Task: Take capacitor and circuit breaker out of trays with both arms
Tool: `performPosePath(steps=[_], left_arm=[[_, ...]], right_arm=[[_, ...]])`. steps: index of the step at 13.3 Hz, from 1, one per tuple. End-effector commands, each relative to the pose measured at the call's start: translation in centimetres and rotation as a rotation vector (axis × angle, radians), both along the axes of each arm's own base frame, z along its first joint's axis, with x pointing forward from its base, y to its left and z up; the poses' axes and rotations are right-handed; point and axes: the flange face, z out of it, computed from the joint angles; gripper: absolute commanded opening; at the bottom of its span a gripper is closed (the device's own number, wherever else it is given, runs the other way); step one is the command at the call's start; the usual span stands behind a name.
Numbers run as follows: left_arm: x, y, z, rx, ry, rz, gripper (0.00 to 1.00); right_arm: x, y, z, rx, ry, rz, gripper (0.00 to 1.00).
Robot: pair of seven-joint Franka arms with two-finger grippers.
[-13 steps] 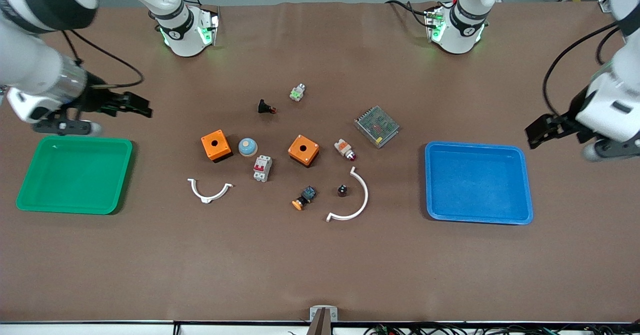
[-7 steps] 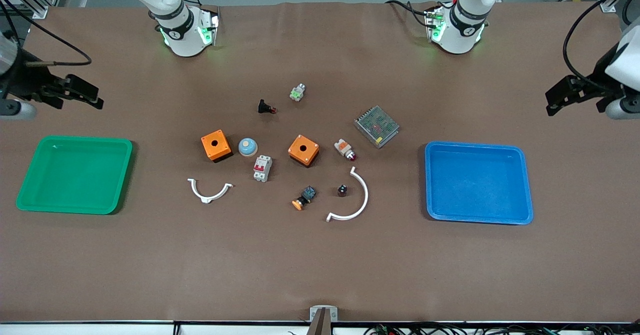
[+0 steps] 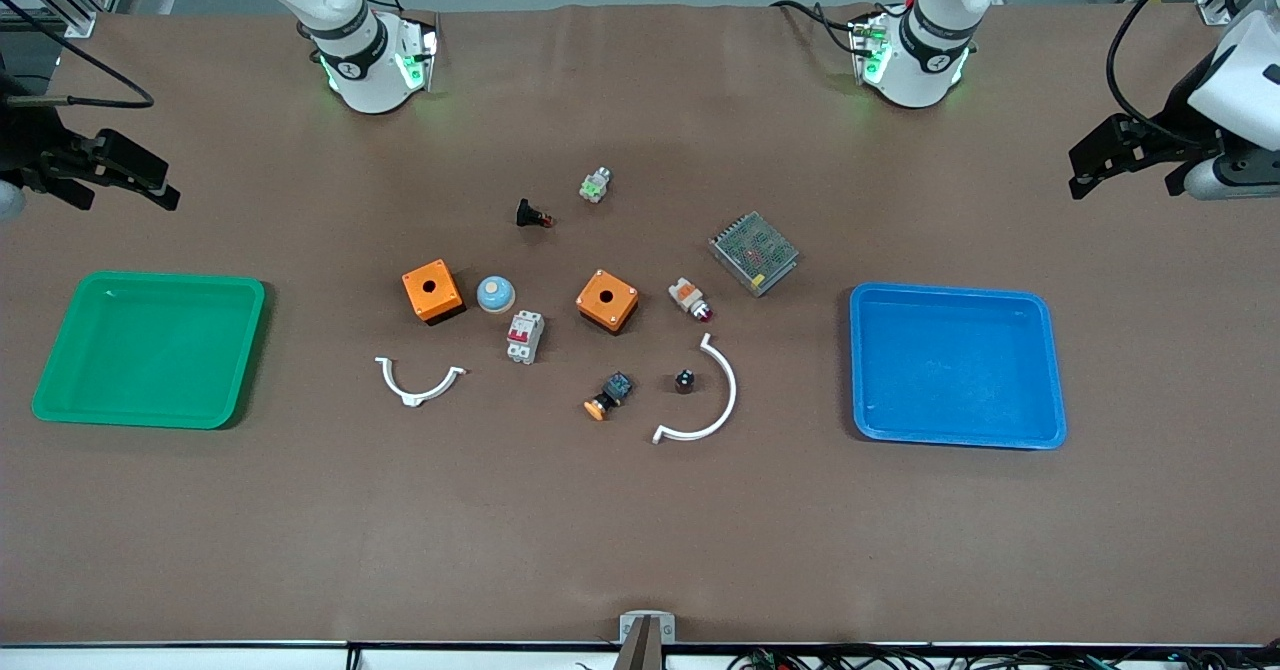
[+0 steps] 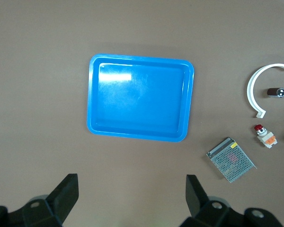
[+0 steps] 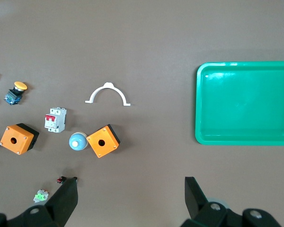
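Note:
The capacitor, a tiny black cylinder, stands inside the curve of a white clip; it also shows in the left wrist view. The breaker, a white-grey block with red levers, lies between the two orange boxes; it also shows in the right wrist view. My left gripper is open and empty, high over bare table beside the blue tray; its jaws stand wide apart. My right gripper is open and empty, high over bare table beside the green tray, jaws wide apart.
Around the middle lie two orange boxes, a blue dome, two white curved clips, a mesh power supply, a white-orange part, a black-blue button, a black part and a small green-white part.
Both arms have lifted and drawn away from the trays. Nothing on the table has moved.

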Motion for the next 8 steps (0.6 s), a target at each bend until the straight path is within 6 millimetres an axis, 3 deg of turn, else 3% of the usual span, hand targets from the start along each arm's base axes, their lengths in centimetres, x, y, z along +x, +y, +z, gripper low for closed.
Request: performPosePath(steps=[1, 8], left_arm=[[-1.40, 0.11, 0.71, -0.009, 0.022, -0.019, 1.00], [-0.63, 0.64, 1.30, -0.014, 0.017, -0.009, 1.00]], right_arm=[[0.32, -0.68, 0.81, -0.014, -0.010, -0.009, 1.00], [0.36, -1.24, 1.37, -0.012, -0.022, -0.020, 1.00]])
